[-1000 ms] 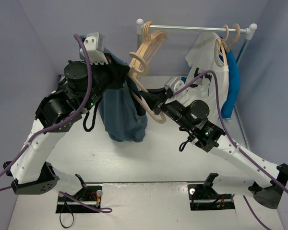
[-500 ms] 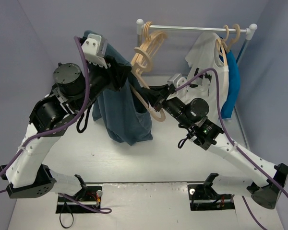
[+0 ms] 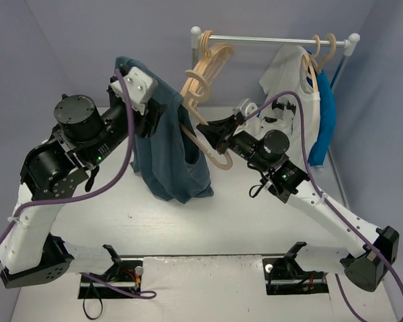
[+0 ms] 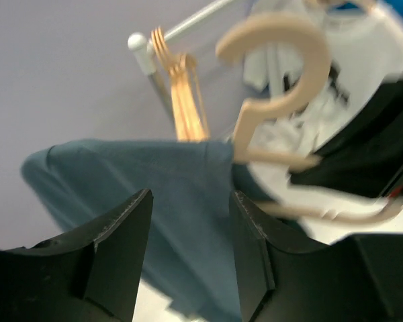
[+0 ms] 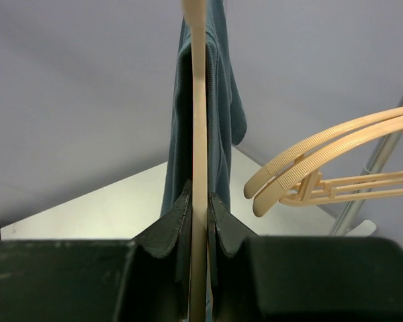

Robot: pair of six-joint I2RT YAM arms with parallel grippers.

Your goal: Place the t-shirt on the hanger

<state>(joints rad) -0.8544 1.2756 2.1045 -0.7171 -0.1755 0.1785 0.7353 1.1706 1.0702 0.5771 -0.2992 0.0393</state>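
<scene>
Within the last second the left gripper [image 4: 188,201] has gone from shut to jaws about half apart with nothing between them, releasing the t-shirt [image 3: 171,157]. The t-shirt hangs left of centre, draped on the hanger [image 5: 198,100], which the right gripper [image 5: 198,196] clamps tight; the hanger alone probably carries it now

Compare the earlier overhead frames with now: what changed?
The left gripper opened and let go of the t-shirt, and its arm drew back to the left. The cloth now hangs on the hanger. The right gripper stayed shut on the hanger, shifting only slightly. The rail and white t-shirt did not move.
</scene>
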